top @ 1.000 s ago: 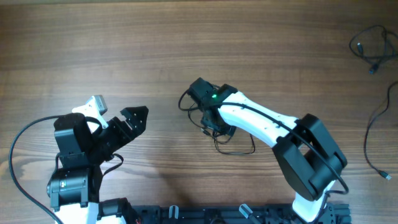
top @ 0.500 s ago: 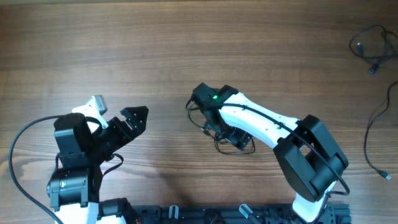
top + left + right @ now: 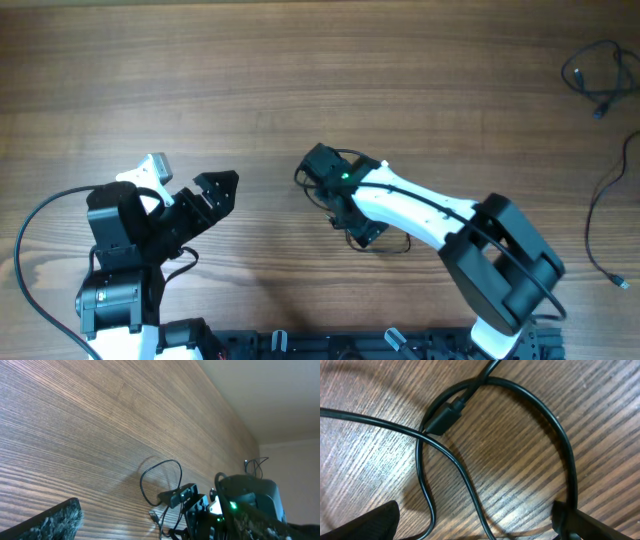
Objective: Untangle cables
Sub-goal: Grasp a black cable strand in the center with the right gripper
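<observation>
At the near left corner of the bench (image 3: pixel 300 60): left arm (image 3: pixel 125 235), left end effector (image 3: pixel 188 175) released, fingers spread wide with nothing between them. In the left wrist view both of its fingers (image 3: pixel 50 520) in frame, blurred and cut off by the lower edge.

From the near right corner, reaching in toward mid-bench: right arm (image 3: pixel 420 205). Right end effector (image 3: pixel 476 507) released, jaws set wide, both tips cropped by the bottom of the right wrist view. Grasping nothing; black strands lying flat on the wood between and beyond the tips.

Directly under it, about mid-bench and somewhat toward the near edge: cable tangle (image 3: pixel 380 245), mostly hidden from overhead by the arm's own wrist, with only thin loops poking out on either side. Up close, a black plug (image 3: pixel 442 417) lying at a crossing of two strands. Cannot tell which strand passes over which elsewhere, nor how many cables make up the knot.

Along the right edge, well apart from the tangle: single cable (image 3: pixel 591 220), thin and wavy, partly cut off by the frame.

At the far right corner: cable bunch (image 3: pixel 585 78) in loose loops, too small to count strands.
</observation>
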Motion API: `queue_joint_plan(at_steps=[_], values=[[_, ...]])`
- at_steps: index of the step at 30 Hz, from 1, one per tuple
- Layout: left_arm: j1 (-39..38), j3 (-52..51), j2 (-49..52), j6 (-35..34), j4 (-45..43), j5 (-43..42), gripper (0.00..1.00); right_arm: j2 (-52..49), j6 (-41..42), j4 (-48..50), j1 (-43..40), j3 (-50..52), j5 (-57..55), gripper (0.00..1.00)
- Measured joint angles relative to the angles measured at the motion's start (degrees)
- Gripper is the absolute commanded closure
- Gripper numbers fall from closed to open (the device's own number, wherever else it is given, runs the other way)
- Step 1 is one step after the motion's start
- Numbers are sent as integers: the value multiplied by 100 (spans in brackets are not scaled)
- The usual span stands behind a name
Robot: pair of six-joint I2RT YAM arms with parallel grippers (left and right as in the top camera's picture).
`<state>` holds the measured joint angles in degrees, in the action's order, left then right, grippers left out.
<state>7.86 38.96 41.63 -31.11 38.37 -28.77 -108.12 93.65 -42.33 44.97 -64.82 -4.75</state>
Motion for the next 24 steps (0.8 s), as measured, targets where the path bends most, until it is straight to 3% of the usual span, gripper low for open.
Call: queue_joint_plan(at_steps=[2, 3, 6, 7, 11, 14, 18, 20, 22, 24], values=[[0, 0, 0, 0, 0, 0, 0, 127, 70, 195, -11, 168, 46, 2], [0, 0, 0, 0, 0, 0, 0, 179, 90, 284, -13, 238, 72, 11], [0, 0, 0, 0, 0, 0, 0, 321, 155, 520, -11, 450, 188, 83], [0, 0, 0, 0, 2, 0, 0, 339, 173, 566, -11, 494, 243, 96], [0, 0, 0, 0, 0, 0, 0, 352, 234, 870, 0, 605, 361, 96], [0, 0, 0, 0, 0, 0, 0, 310, 125, 1172, -2, 612, 323, 96], [0, 0, 0, 0, 2, 0, 0, 251, -728, 1191, -138, 492, 225, 92], [0, 0, 0, 0, 0, 0, 0, 223, -1239, 1082, -232, 422, 179, 68], [0, 0, 0, 0, -2, 0, 0, 221, -1716, 649, -514, 278, 101, 0], [0, 0, 0, 0, 0, 0, 0, 238, -2155, 238, -680, 101, 52, 0]])
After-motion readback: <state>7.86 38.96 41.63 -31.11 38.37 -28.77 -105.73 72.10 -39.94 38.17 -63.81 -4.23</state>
